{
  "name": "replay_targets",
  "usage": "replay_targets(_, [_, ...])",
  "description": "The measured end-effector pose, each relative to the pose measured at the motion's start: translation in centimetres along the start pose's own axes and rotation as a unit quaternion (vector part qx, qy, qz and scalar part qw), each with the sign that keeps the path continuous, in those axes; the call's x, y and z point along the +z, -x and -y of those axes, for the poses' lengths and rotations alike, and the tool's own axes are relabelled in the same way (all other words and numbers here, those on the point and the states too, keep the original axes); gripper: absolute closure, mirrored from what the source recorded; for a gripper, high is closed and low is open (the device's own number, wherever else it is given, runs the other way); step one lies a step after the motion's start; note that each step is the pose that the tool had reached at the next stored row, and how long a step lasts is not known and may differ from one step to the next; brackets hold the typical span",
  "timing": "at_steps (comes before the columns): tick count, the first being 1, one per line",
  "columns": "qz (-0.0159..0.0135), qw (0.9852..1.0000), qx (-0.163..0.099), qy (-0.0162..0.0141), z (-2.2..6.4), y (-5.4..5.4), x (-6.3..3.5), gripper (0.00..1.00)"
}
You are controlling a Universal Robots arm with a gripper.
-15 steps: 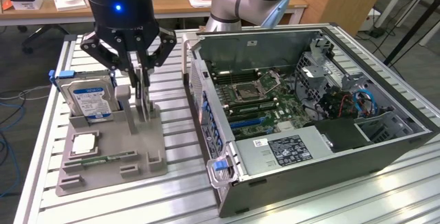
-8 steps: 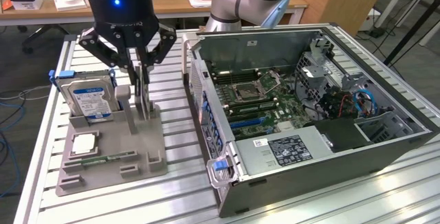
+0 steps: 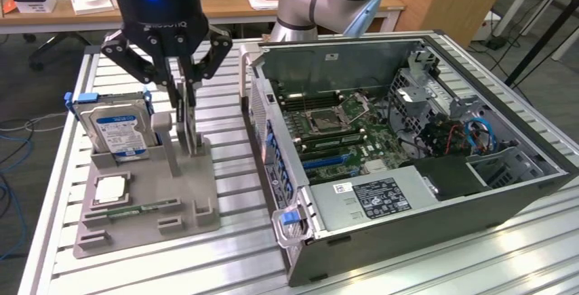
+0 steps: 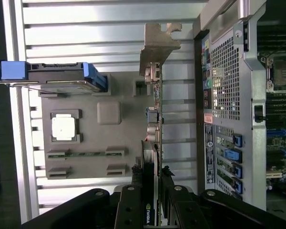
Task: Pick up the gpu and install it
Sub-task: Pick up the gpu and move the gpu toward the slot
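GPU [image 3: 188, 129] stands on edge in the grey holder [image 3: 172, 200], directly below the gripper [image 3: 184, 85], in the exterior view. The jaws reach down from above and close in on the card's upper edge, one on each flat side. Just beside the jaws, towards the exterior view's left, a hard drive [image 3: 118, 129] with a blue-white label stands upright in the same holder. Farther from the jaws and lower on the holder lie a square chip [image 3: 108, 188] and a narrow memory stick [image 3: 135, 208]. On the jaws' other side, well apart, the open computer case [image 3: 434, 220] lies on the slatted table [image 3: 362, 268].

In the wrist view the GPU [image 4: 155, 95] runs edge-on straight out from between the jaws, its silver bracket [image 4: 157, 43] at the end farthest from them. The black fingers [image 4: 169, 183] flank the board and seem to be pinching it, though the contact itself is shadowed. The holder [image 4: 128, 129] lies beneath the card, with the hard drive [image 4: 57, 76] beyond on one side of the jaws and the case [image 4: 229, 71] on the other.
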State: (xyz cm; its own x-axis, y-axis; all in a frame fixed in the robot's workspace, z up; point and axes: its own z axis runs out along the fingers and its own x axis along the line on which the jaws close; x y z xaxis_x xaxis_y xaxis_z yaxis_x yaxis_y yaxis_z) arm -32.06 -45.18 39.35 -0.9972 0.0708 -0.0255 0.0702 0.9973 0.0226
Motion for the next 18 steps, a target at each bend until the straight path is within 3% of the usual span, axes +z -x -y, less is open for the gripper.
replay_targets(18, [0.0004,1.0,0.0,-0.0059,-0.04,0.0,-1.97,0.74])
